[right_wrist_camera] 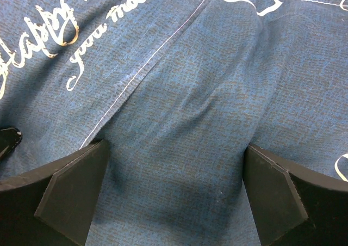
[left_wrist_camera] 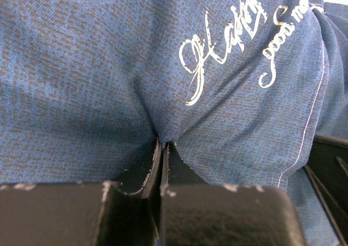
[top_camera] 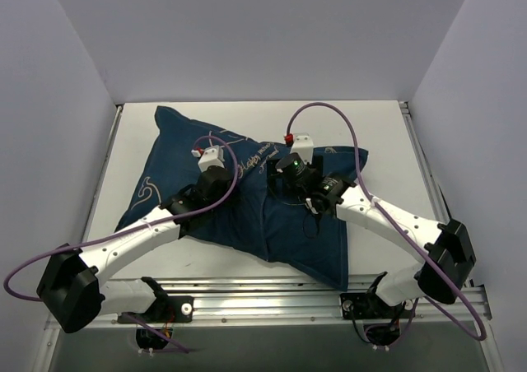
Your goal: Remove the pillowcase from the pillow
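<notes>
The navy pillowcase [top_camera: 247, 207] with white line drawings and script covers the whole pillow, which is hidden inside it. It lies in the middle of the table. My left gripper [left_wrist_camera: 163, 144] is shut on a pinch of the pillowcase fabric [left_wrist_camera: 163, 93] near the script lettering, above the pillowcase's middle in the top view [top_camera: 216, 160]. My right gripper [right_wrist_camera: 174, 175] is open, its fingers [right_wrist_camera: 73, 189] pressed down on either side of a bulge of navy fabric [right_wrist_camera: 179, 121], just right of the left gripper in the top view [top_camera: 296, 154].
White walls enclose the table at the back and both sides. A metal rail [top_camera: 272, 294] runs along the near edge by the arm bases. Purple cables [top_camera: 329, 109] loop above both arms.
</notes>
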You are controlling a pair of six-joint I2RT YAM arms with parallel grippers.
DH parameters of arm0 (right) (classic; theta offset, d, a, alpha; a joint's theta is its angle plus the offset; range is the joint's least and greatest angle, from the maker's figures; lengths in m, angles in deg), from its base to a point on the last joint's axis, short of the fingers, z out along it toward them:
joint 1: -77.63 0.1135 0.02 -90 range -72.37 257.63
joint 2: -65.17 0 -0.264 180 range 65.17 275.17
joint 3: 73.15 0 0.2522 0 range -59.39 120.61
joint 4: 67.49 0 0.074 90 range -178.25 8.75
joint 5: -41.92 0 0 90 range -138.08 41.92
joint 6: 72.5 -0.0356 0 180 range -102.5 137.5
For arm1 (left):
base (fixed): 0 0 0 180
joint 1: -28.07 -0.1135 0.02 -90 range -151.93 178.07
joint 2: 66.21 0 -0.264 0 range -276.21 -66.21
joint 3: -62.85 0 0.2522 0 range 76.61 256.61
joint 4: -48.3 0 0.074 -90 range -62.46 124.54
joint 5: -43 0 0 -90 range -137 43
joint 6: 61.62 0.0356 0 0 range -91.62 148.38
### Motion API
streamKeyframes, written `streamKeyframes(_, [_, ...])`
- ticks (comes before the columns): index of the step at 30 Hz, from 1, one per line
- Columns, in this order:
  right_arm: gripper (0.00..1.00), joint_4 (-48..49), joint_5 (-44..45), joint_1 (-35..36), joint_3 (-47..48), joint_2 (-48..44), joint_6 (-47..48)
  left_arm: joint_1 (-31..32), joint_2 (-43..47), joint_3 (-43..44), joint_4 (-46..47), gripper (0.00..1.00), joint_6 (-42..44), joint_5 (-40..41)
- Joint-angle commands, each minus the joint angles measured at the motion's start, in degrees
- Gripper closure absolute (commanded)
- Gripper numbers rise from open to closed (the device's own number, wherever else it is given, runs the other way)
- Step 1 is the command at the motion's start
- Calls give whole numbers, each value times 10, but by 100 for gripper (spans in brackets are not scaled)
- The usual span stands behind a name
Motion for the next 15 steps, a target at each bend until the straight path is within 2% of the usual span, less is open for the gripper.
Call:
streamKeyframes(1, [0, 19, -21, 15, 3, -43, -24, 12, 11, -9, -31, 98, -14, -43])
streamKeyframes(9, [0, -5, -1, 19, -7, -78, -32, 12, 15, -6, -37, 98, -16, -41])
streamKeyframes(15, [3, 0, -9, 20, -27, -71, -39, 13, 18, -3, -45, 98, -16, -41])
